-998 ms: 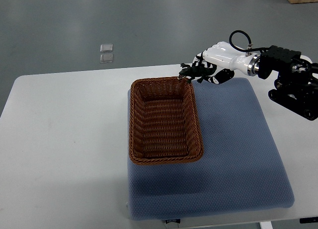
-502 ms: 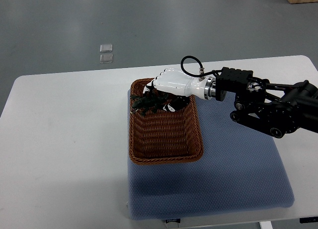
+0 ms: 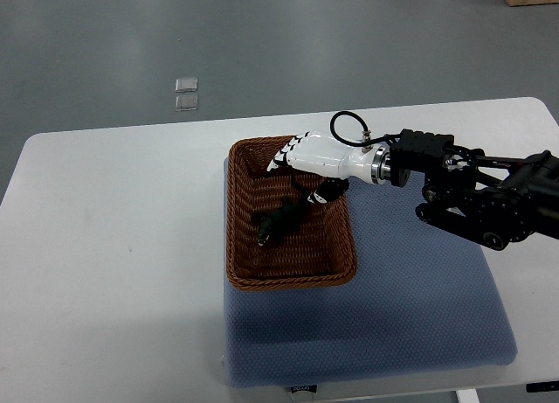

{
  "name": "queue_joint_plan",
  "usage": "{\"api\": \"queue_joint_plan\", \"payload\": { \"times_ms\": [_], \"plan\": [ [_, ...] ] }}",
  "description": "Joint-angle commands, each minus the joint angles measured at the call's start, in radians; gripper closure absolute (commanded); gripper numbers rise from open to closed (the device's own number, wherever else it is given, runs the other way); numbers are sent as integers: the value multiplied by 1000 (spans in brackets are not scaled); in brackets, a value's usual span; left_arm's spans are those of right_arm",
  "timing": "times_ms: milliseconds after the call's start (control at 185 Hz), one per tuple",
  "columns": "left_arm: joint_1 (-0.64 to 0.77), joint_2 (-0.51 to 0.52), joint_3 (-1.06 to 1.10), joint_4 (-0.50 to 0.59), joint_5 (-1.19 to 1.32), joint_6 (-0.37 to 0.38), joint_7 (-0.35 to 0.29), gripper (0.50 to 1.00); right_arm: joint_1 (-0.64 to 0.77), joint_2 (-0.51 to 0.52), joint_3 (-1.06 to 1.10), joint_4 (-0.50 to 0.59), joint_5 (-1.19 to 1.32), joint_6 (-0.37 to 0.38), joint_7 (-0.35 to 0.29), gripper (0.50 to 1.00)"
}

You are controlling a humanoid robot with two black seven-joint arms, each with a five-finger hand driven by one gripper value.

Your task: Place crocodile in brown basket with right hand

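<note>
Released since the earlier frame, the crocodile point(image 3: 278, 221) now lies inside the brown basket point(image 3: 238, 246) on its woven floor, while the right robot hand point(image 3: 307, 160) hovers above the basket's far end, fingers spread and empty.

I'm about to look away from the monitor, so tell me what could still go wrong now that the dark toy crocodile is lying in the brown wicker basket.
1. The white right hand, fingers spread, hangs over the brown wicker basket's far end close to the dark toy crocodile; a finger might snag the toy when it withdraws.
2. The hand sits low near the rim, so pulling back sideways could nudge the basket across the blue padded mat.
</note>
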Motion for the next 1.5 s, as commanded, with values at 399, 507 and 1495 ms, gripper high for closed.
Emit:
{"api": "queue_joint_plan", "payload": {
  "times_ms": [399,507,1495],
  "plan": [
    [0,0,0,0,0,0,0,500,-85,-32,258,-15,44,23,-5,587],
    [0,0,0,0,0,0,1,500,-152,-21,443,-25,102,67,-7,587],
    [0,0,1,0,0,0,0,500,-251,19,726,-336,1087,161,-80,572]
  ]
}}
